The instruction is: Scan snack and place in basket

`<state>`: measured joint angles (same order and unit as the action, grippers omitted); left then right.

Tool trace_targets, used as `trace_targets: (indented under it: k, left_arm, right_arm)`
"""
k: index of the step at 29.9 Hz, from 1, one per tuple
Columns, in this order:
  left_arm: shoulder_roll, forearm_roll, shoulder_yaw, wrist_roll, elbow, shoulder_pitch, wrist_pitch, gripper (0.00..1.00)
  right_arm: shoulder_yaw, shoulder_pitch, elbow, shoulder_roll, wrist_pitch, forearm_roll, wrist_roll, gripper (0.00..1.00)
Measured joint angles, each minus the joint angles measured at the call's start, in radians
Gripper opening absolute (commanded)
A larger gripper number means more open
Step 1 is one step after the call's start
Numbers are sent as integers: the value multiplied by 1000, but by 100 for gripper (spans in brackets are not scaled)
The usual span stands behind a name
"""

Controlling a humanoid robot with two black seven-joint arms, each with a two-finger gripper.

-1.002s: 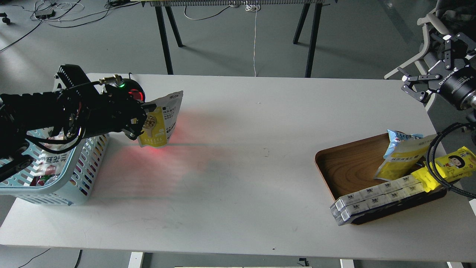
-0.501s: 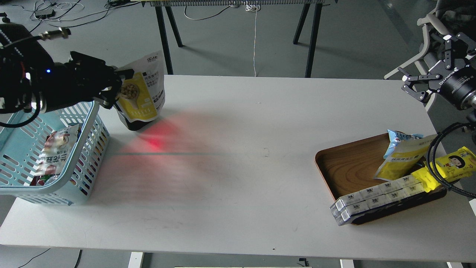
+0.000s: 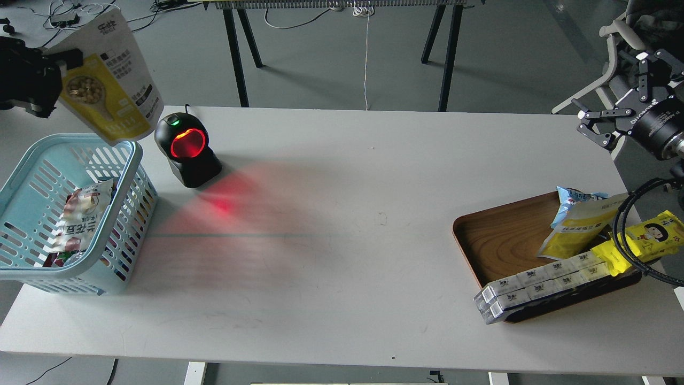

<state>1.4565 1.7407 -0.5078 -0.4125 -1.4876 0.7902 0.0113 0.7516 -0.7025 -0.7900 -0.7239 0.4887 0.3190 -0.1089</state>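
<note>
My left gripper (image 3: 56, 67) is shut on the left edge of the snack (image 3: 107, 80), a yellow and white pouch with a round picture of beige nuts. It holds the pouch tilted in the air above the far rim of the light blue basket (image 3: 32, 272) at the table's left end. The basket holds another snack bag (image 3: 80, 219). A black barcode scanner (image 3: 187, 149) with a glowing red window stands just right of the basket. My right gripper (image 3: 622, 96) is open and empty, raised off the table's far right corner.
A brown wooden tray (image 3: 497, 240) at the right holds a yellow bag with a light-blue top (image 3: 577, 222), a bright yellow cartoon-face wrapper (image 3: 641, 240) and a row of white packs (image 3: 539, 283). Red scanner light falls on the white table (image 3: 342, 224).
My left gripper has carried the snack up and to the left, from in front of the scanner to above the basket's far rim. The scanner is now uncovered. The right arm has barely moved.
</note>
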Motion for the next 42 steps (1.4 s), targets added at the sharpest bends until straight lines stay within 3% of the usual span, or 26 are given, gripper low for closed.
trace_targets:
  k: [22, 42]
  left_arm:
    - [28, -173, 450, -44, 186, -2, -320, 0]
    - [28, -251, 650, -57, 225, -43, -483, 0]
  right_arm:
    - [-1, 3, -2, 3, 0, 0, 0, 98]
    - [-2, 6, 0, 3, 0, 0, 2, 98]
